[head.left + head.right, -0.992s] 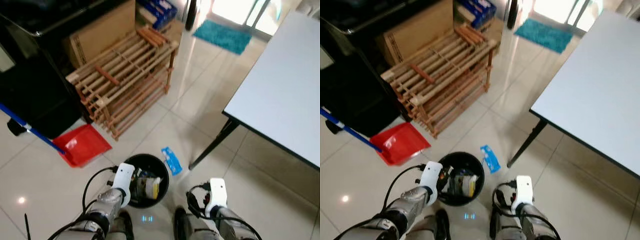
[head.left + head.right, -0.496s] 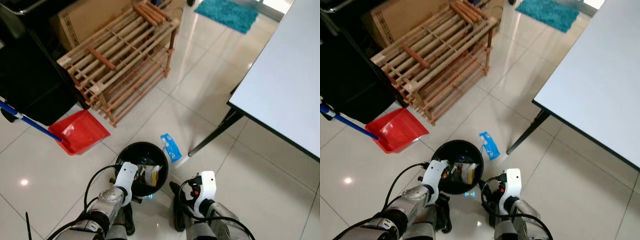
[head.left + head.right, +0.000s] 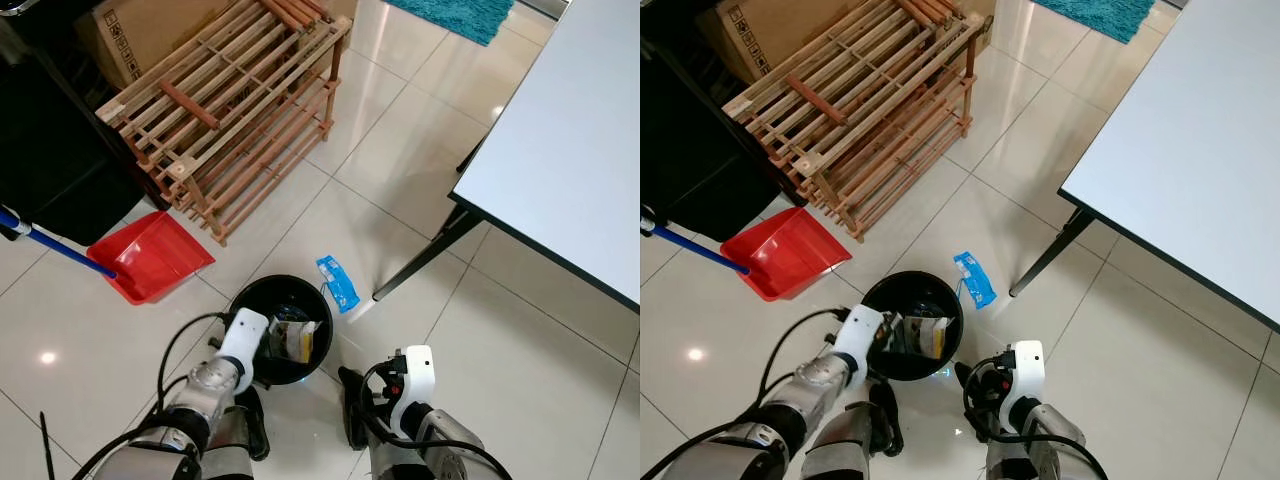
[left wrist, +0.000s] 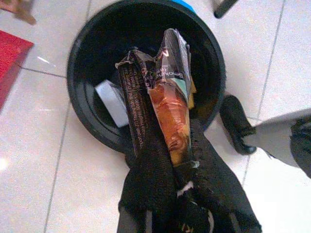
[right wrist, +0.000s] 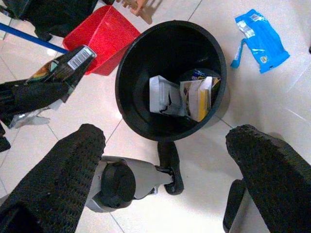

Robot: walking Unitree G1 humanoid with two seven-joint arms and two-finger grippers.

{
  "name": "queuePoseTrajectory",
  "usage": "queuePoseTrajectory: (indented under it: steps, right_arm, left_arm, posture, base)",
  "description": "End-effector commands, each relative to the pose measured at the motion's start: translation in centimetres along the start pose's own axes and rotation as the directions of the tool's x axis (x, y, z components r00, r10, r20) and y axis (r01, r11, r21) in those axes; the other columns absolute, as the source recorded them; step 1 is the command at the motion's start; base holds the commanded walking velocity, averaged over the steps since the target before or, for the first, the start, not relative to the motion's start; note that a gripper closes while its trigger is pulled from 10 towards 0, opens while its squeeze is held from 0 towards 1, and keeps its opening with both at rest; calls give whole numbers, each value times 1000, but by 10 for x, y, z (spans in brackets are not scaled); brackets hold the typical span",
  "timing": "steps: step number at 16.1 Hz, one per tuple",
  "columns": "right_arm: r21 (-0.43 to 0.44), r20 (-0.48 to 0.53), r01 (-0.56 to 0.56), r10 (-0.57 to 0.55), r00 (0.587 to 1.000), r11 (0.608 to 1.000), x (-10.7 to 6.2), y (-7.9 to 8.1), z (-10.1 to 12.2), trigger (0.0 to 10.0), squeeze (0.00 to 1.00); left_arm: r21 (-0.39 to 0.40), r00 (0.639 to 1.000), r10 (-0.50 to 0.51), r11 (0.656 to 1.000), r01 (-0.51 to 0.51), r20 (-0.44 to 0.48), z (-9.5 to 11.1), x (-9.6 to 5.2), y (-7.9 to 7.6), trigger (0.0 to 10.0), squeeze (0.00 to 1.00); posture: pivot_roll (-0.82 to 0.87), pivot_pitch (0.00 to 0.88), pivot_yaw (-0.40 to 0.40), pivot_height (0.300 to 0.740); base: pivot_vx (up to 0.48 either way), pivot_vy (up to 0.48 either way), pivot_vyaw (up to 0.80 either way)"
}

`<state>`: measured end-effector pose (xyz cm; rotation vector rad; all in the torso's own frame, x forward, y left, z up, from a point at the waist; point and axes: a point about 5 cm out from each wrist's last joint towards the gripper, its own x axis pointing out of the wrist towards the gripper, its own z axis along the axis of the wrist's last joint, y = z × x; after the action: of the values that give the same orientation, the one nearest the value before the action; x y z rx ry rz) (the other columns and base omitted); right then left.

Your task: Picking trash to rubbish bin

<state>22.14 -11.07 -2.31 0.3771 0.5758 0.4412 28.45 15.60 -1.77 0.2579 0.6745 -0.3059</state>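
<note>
The left tool (image 4: pixel 177 187) pinches a crumpled snack wrapper (image 4: pixel 167 97) — its long axis running out over the near rim of the black bin (image 3: pixel 250 305). The right tool (image 5: pixel 165 160) hangs spread wide beside the bin. Beyond the bin's far rim lies a blue packet (image 3: pixel 338 282) — flat on the floor, just beside it.

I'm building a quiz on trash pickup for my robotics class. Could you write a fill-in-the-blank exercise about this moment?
1. The left gripper is shut on a crumpled snack wrapper, held above the black ____.
2. The right gripper has its fingers ____ and holds nothing.
3. A blue packet lies on the ____ beside the rubbish bin.
4. The dustpan near the wooden rack is ____ in colour.

Missing words: rubbish bin; open; floor; red
</note>
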Motion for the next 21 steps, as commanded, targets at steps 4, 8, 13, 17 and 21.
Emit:
queuePoseTrajectory:
  steps: [4, 8, 13, 17, 21]
  right_arm:
    - [6, -47, 26, -26, 999, 1000, -8, -3, -13, 10000, 0]
    - [9, -39, 10, -10, 999, 1000, -8, -1, -8, 10000, 0]
    - [13, -42, 1, 0, 999, 1000, -8, 1, -9, 10000, 0]
    - [19, -46, -6, 7, 999, 1000, -8, 4, -11, 10000, 0]
    - [22, -46, -4, 5, 999, 1000, -9, 4, -12, 10000, 0]
  left_arm:
    - [25, 999, 2, 1000, -1, -38, -14, -2, -5, 10000, 0]
    - [41, 999, -15, 999, 16, -32, -13, -2, -7, 10000, 1000]
    - [47, 1000, -14, 999, 15, -20, -11, -2, -5, 10000, 1000]
    - [50, 1000, -20, 999, 21, -24, -11, -2, -5, 10000, 1000]
    - [56, 999, -17, 998, 18, -28, -12, -2, -4, 10000, 1000]
  posture:
    - [-220, 416, -48, 740]
    - [-221, 420, -52, 740]
    - [-215, 419, -51, 740]
    - [-215, 423, -50, 740]
    - [-213, 423, -51, 740]
  base:
    - [0, 0, 0]
    - [0, 0, 0]
    - [0, 0, 0]
    - [0, 0, 0]
    - [0, 0, 0]
